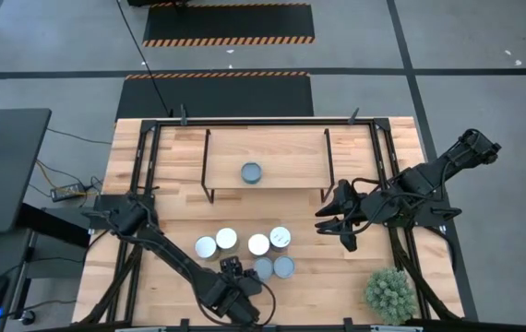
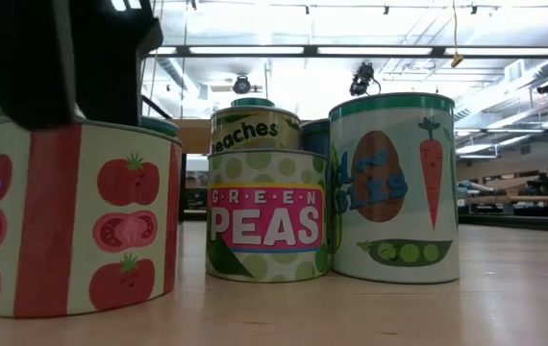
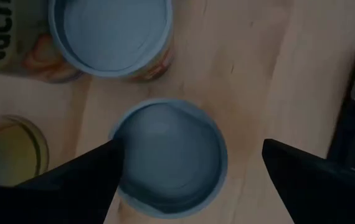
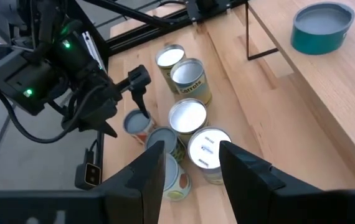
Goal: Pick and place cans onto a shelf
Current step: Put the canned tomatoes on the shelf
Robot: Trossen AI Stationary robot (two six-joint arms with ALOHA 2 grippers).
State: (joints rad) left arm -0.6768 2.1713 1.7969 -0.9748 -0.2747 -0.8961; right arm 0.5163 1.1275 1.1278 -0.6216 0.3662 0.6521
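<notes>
High view: one round blue-grey can [image 1: 251, 172] sits on the light-wood shelf [image 1: 291, 157]; the other cans [image 1: 245, 251] cluster on the table in front of the shelf. Left wrist view: left gripper [image 3: 187, 180], fingers spread, straddles a smooth blue-lidded tin [image 3: 168, 155]. Right wrist view: right gripper [image 4: 190, 168], dark fingers apart and empty, hangs beside the shelf.

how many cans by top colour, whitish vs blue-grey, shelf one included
whitish-silver cans: 4
blue-grey cans: 4
total: 8
</notes>
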